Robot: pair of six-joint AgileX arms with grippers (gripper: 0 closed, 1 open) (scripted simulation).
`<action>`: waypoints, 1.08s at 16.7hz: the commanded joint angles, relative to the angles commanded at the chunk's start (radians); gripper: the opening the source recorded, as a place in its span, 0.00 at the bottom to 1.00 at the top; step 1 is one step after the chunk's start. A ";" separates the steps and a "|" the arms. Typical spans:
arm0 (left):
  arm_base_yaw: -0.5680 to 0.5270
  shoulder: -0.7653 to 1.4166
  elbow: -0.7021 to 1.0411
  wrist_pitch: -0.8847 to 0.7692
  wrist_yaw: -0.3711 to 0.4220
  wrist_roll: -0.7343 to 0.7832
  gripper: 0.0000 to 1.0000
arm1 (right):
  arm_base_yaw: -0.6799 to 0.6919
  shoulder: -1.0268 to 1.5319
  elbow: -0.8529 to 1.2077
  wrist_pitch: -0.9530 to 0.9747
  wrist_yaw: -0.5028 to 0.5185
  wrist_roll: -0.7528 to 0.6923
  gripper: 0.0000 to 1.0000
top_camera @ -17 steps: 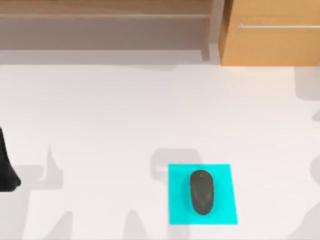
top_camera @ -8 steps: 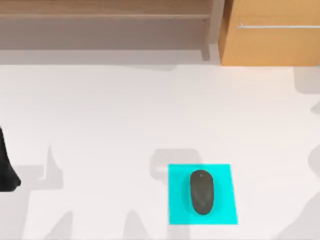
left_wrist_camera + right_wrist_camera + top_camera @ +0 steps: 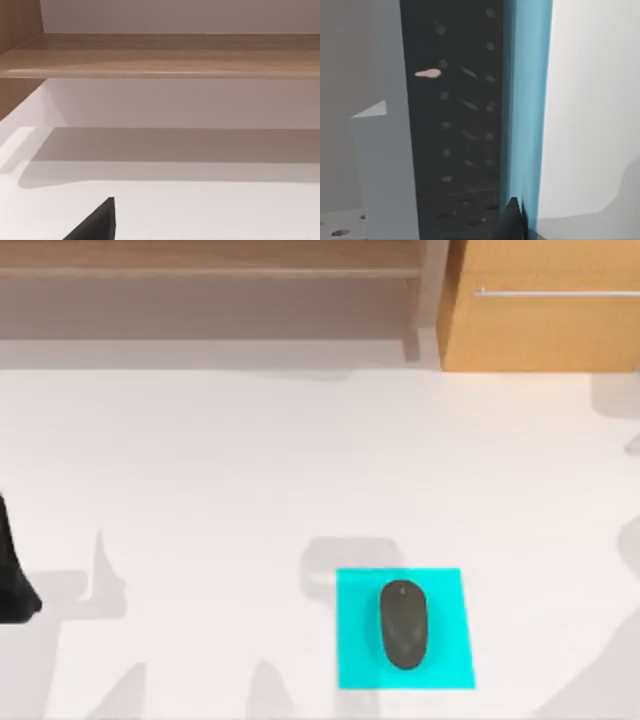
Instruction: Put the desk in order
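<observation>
The desk (image 3: 250, 470) is a wide white tabletop. At its far edge stand a brown wooden shelf (image 3: 210, 260) and a light-wood drawer unit (image 3: 540, 335) with a silver bar handle (image 3: 555, 292), its drawer closed. My left arm (image 3: 14, 580) is parked at the left edge. A black part of my left gripper (image 3: 97, 225) hangs above the white top, facing the shelf (image 3: 160, 55). A black part of my right gripper (image 3: 512, 222) sits close to a dark dotted panel (image 3: 455, 125) with a blue strip (image 3: 525, 100).
A black computer mouse (image 3: 403, 624) lies on a small cyan mat (image 3: 450, 585) near the front, right of centre. Arm shadows fall across the front and the right side of the tabletop.
Shadows at the right edge and front right of the tabletop have shifted a little. The mouse, the mat and the left arm have not moved.
</observation>
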 joint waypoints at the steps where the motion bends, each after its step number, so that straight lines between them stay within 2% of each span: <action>1: 0.000 0.000 0.000 0.000 0.000 0.000 1.00 | 0.000 0.000 0.000 0.000 0.000 0.000 0.23; 11: 0.000 0.000 0.000 0.000 0.000 0.000 1.00 | 0.000 0.000 0.000 0.000 0.000 0.000 0.98; 18: 0.000 0.000 0.000 0.000 0.000 0.000 1.00 | 0.000 0.000 0.000 0.000 0.000 0.000 1.00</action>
